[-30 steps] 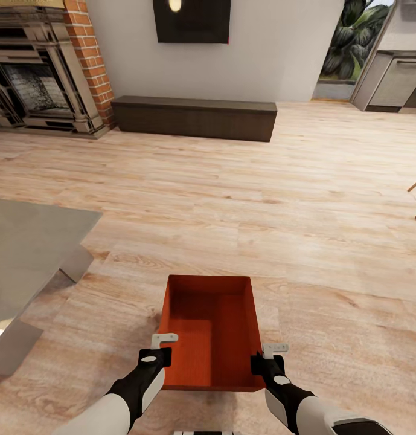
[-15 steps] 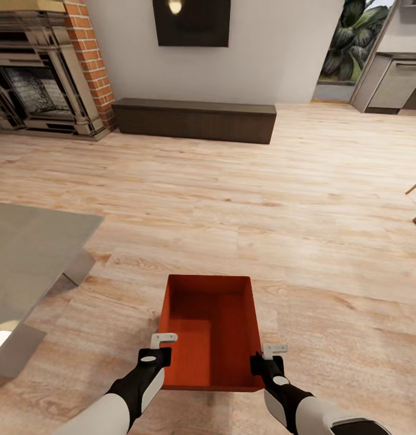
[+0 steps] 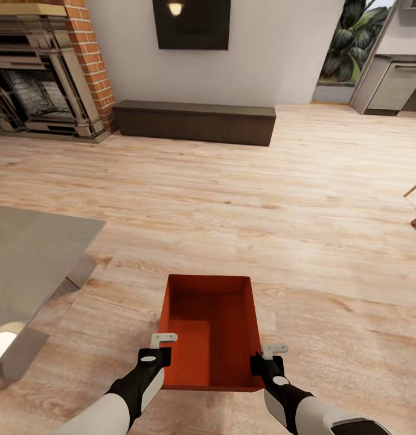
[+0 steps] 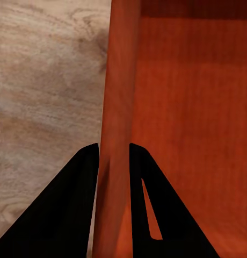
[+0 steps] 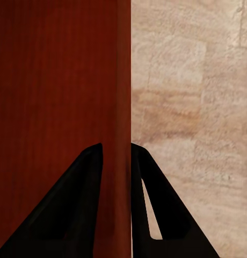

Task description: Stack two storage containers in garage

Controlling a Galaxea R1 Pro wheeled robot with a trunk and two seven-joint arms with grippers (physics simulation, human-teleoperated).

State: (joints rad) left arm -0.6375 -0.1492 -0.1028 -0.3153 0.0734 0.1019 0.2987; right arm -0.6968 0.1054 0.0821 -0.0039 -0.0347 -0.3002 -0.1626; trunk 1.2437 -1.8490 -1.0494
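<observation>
The storage container [image 3: 209,331] is held between both arms, low in front of the robot, above the light wood plank floor [image 3: 244,205] of the living room; it is open-topped and empty. The left gripper [image 3: 161,349] has its jaws clamped on the container's left wall near the near corner; in the left wrist view one black finger [image 4: 75,204] lies outside the wall and the other inside, the wall [image 4: 117,134] pinched between them. The right gripper [image 3: 269,357] grips the right wall the same way; its fingers [image 5: 80,204] straddle that wall [image 5: 122,107].

Handling judgement: the box looks rigid, thin-walled and light, with smooth sides that may slip under a rim pinch; hold on opposite long walls, as here, keeps it level; uneven arm motion could rack or tilt it.

Surroundings: a brick fireplace [image 3: 44,78] stands far left; a low dark cabinet [image 3: 194,121] runs along the far wall beneath a wall TV [image 3: 191,23]; a grey tabletop [image 3: 26,254] sits at the near left; the garage is not reached.
</observation>
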